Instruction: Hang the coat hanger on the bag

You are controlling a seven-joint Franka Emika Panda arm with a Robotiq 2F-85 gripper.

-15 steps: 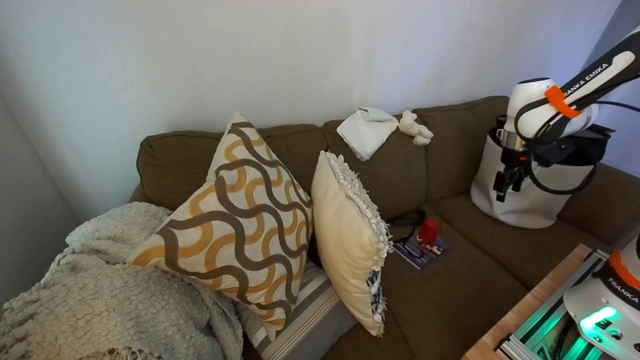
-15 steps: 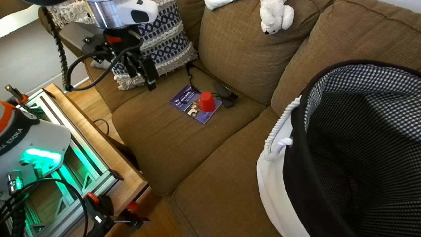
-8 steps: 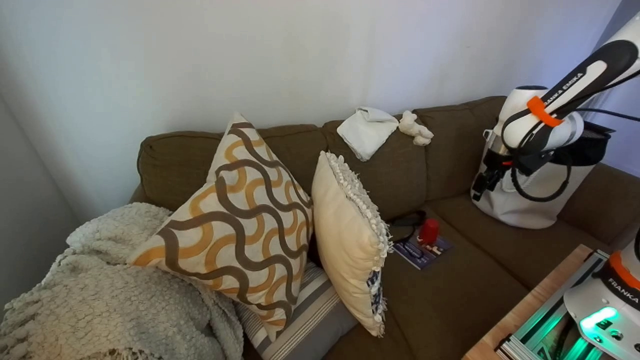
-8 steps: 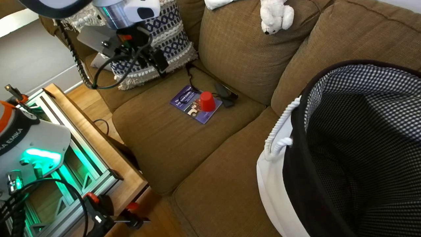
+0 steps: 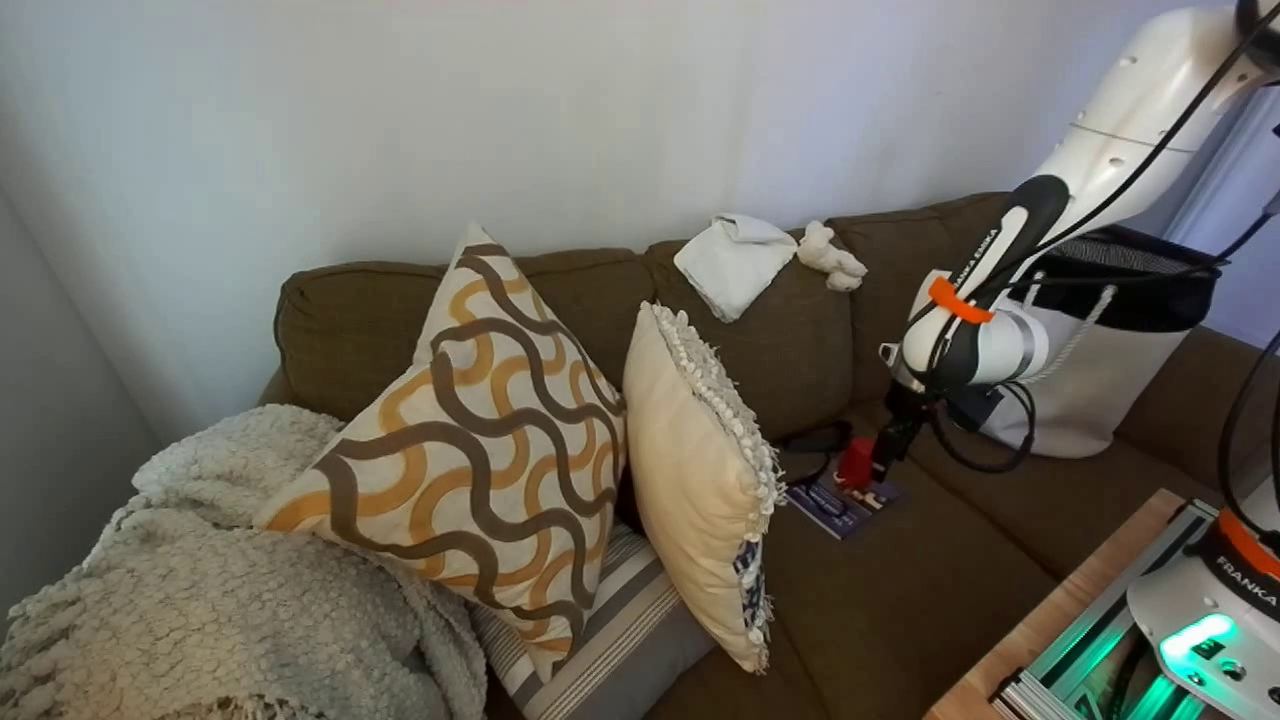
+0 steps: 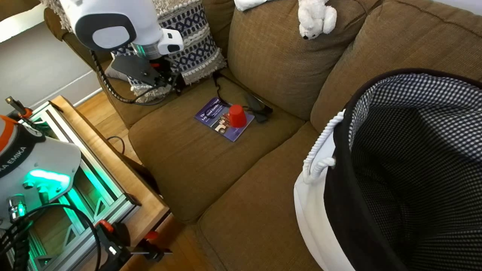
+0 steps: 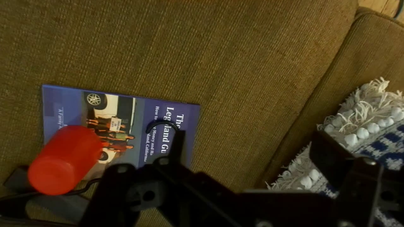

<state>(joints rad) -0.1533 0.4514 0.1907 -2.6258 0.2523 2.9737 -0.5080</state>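
The one gripper (image 7: 249, 138) hangs above the seat of a single brown fabric sofa (image 6: 241, 210); its jaws stand wide apart in the wrist view, with two fingers showing. One black coat hanger (image 7: 163, 122) lies on the sofa, its hook over the cover of one purple Legoland guidebook (image 7: 139, 107). From the wrist, one finger hides part of that hook; whether they touch I cannot tell. One red cup (image 6: 237, 116) stands upside down on the same guidebook. One bag (image 6: 314, 210), white with a dark rim and checked lining, stands on the sofa, well apart from the hanger, with one white rope handle (image 6: 319, 142) showing at its side. Three throw pillows are in sight: one wave-patterned pillow (image 5: 510, 430), one fringed cream pillow (image 5: 690, 470) and one striped pillow (image 5: 620, 615) below and between them. One fleecy blanket (image 5: 240, 570) is heaped beside these. On the sofa's back, one white cloth (image 5: 733, 262) and one stuffed bear (image 6: 316, 19) rest just beside each other.
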